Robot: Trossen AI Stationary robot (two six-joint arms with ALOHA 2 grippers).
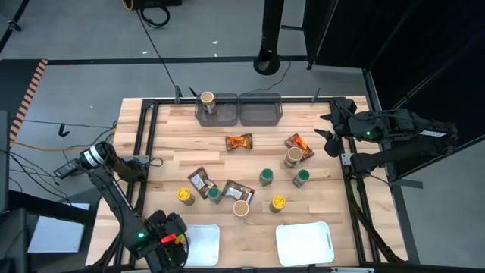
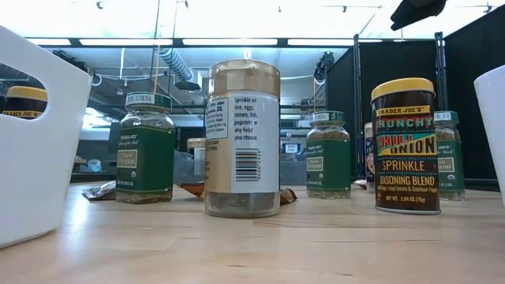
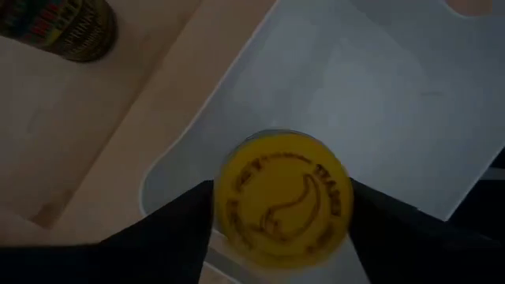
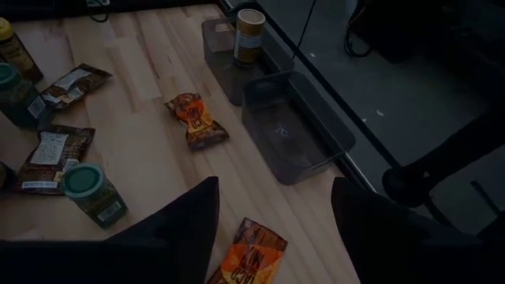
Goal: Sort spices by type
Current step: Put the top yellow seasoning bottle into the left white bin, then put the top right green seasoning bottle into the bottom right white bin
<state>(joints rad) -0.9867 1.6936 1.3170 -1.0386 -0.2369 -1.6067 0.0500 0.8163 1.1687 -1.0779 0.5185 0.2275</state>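
Observation:
My left gripper [image 1: 173,236] is at the near left, over the corner of the left white tray [image 1: 203,244], opening around a yellow-lidded jar [image 3: 281,201]. My right gripper [image 1: 324,127] waits open by the table's right edge, touching nothing. On the table stand yellow-lidded jars [image 1: 184,196] [image 1: 278,202], green-lidded jars [image 1: 214,193] [image 1: 266,177] [image 1: 301,177] and tan-lidded jars [image 1: 241,208] [image 1: 292,158]. Another tan-lidded jar [image 1: 207,101] stands in the left grey bin [image 1: 212,114]. Orange packets [image 1: 239,142] [image 1: 300,144] and brown packets [image 1: 199,180] [image 1: 239,189] lie flat. My left gripper [image 3: 280,217] is releasing the jar, its yellow lid [image 3: 237,197] between the two fingers [image 3: 185,225], one on either side. The fingers come from above, pointing down. The jar is upright over the tray's corner; whether its base rests on the tray floor, I cannot tell.
A second white tray [image 1: 305,244] lies at the near right, and a second grey bin [image 1: 261,111] sits at the far edge. A dark frame runs along the table's sides. Bare wood lies between the far bins and the cluster of jars.

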